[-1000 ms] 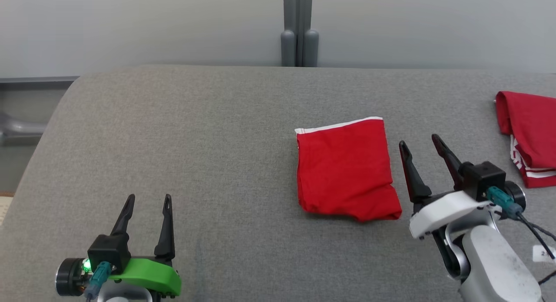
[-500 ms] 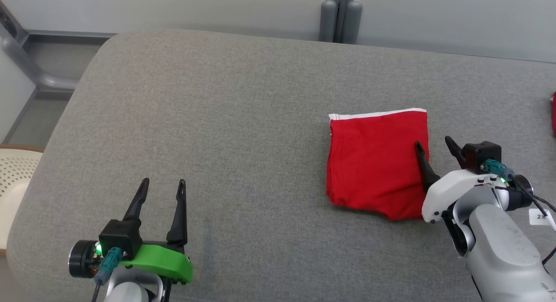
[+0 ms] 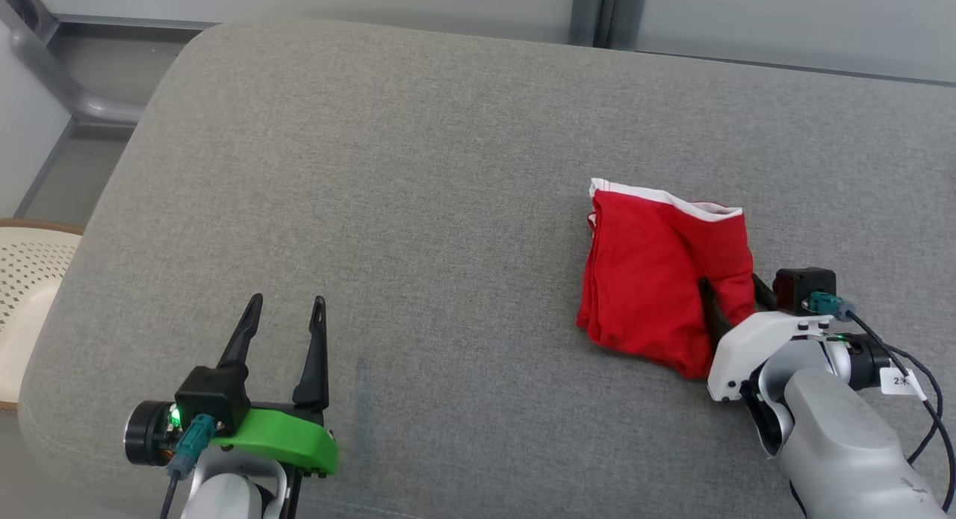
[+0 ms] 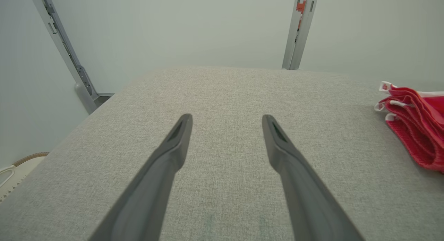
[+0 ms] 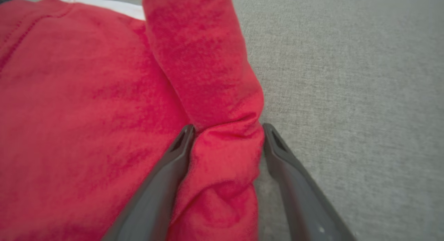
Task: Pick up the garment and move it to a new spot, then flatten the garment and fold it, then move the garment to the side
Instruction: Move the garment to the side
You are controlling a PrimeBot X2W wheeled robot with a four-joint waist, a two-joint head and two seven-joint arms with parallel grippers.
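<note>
Folded red garment (image 3: pixel 650 280) right of middle on the grey surface. Right gripper (image 3: pixel 729 281) spread wide, straddling its right fold. Left gripper (image 3: pixel 287 301) spread empty by the front-left corner.

- The garment (image 3: pixel 650 280) is red with a white-trimmed far edge, folded in layers.
- It lies on the grey fabric surface (image 3: pixel 411 205), right of middle.
- Its right edge is bunched into a raised ridge.

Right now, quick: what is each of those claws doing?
Left gripper: open, holding nothing.
Right gripper: open, its fingers either side of a bunched fold of the red garment.
</note>
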